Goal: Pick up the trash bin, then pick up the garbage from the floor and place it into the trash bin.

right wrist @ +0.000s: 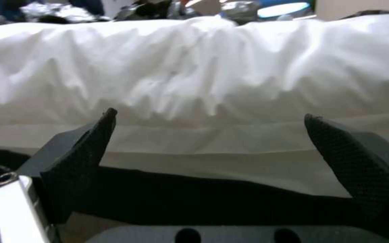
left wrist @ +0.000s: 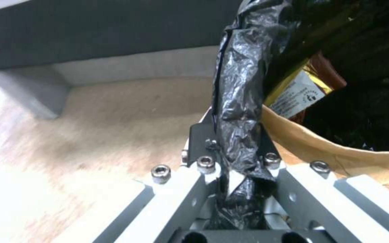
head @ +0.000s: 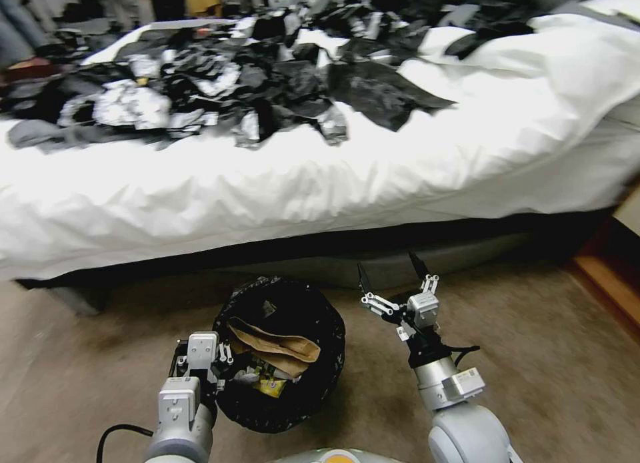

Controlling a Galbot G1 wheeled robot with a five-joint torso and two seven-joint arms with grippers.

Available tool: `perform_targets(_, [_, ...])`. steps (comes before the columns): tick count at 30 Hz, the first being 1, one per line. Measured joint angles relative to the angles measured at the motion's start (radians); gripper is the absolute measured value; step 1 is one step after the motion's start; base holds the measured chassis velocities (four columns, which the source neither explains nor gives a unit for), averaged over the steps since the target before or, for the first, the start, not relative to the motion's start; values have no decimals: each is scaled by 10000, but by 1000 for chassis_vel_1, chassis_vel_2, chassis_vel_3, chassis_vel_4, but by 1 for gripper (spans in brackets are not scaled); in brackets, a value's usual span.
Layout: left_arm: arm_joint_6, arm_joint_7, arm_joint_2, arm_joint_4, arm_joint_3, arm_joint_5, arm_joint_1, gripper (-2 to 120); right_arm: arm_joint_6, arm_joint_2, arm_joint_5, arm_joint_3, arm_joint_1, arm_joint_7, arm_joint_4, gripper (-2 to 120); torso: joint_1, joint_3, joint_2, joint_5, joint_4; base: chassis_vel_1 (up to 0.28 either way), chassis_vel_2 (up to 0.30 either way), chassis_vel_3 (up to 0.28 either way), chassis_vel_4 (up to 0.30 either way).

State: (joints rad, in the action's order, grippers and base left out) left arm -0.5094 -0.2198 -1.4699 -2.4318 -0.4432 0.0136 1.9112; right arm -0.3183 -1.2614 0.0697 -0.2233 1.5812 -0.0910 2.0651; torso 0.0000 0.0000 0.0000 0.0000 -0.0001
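- Bin [head: 287,383]: held up off the floor [head: 533,356] by the left gripper, near the bed [head: 333,189], just left of centre; a black bag is folded over its rim.
- Garbage [head: 277,348]: held inside the bin; brown paper lies across the top, with yellow wrappers beneath it. In the left wrist view the brown paper [left wrist: 338,152] and a yellow-and-white wrapper [left wrist: 298,92] are seen past the rim.
- Left gripper [head: 215,364]: placed at the bin's near-left rim. In the left wrist view it [left wrist: 233,148] is clenched on the bag-covered rim, the black bag [left wrist: 239,101] pinched between the jaws.
- Right gripper [head: 393,276]: held above the floor, just right of the bin and apart from it, pointed toward the bed. It is released, the jaws spread wide with nothing between them; in the right wrist view [right wrist: 210,135] the two dark fingertips [right wrist: 86,158] are seen against the white bedding.
- Bed: covered in white bedding, with black and silver bags [head: 220,96] heaped on its far side.
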Motion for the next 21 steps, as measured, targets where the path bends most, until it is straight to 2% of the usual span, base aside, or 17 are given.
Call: perform_targets(21, [12, -18, 81, -126, 4, 8, 114, 1, 88, 39, -200, -12, 143, -21, 89, 100, 1, 0, 0, 0, 0, 127, 119, 127, 121])
